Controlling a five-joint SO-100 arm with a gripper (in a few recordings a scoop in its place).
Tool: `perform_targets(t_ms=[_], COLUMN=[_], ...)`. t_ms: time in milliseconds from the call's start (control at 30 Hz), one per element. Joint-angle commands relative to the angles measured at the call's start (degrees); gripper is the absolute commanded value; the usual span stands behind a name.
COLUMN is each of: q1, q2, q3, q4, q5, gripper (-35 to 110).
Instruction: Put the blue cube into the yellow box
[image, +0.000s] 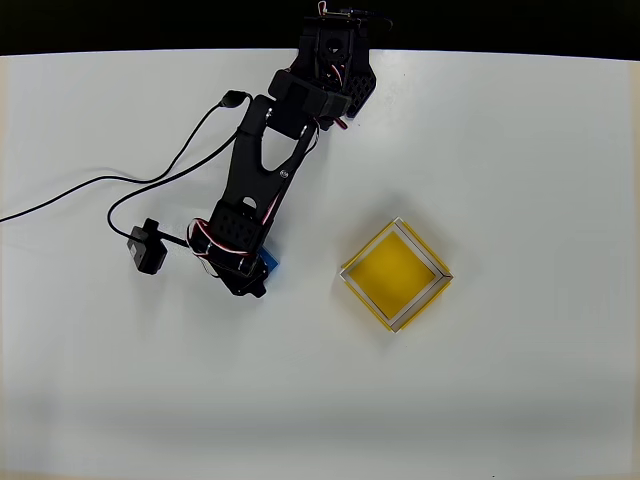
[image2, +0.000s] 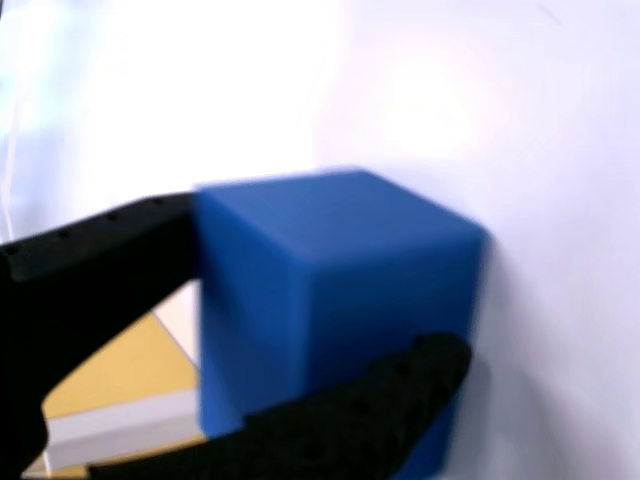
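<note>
Looking down from the overhead view, you have the gripper (image: 258, 272) closing on the blue cube (image: 270, 262), well to the left of the yellow box (image: 395, 275) and apart from it; the box sits turned like a diamond, so carry the cube high enough to clear the near rim, centre it over the yellow floor, then let go low. A small black camera module (image: 147, 248) on its cable sticks out to the left of the gripper and moves with it. The white surface (image: 520, 400) around the box is plain and evenly lit. In the wrist view, both fingers (image2: 90, 260) are closing on opposite faces of the cube (image2: 330, 300); a yellow corner of the box (image2: 120, 380) shows below it.
</note>
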Motion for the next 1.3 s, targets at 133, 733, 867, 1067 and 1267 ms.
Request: perform_targets(t_ms=[133,733,867,1067,1267], q1=[-1.05,-7.38,-10.55,-17.93,-27.33], q2=[2.72,18.63,25.4,31.64,34.54], q3=[-4.04,-3.78,-3.87,-3.96,-3.6], q4=[0.18,0.53,0.53,-2.9,-10.11], q5=[-2.29,-6.24,-7.82,-9.49,-10.11], gripper=[17,13,13,13,13])
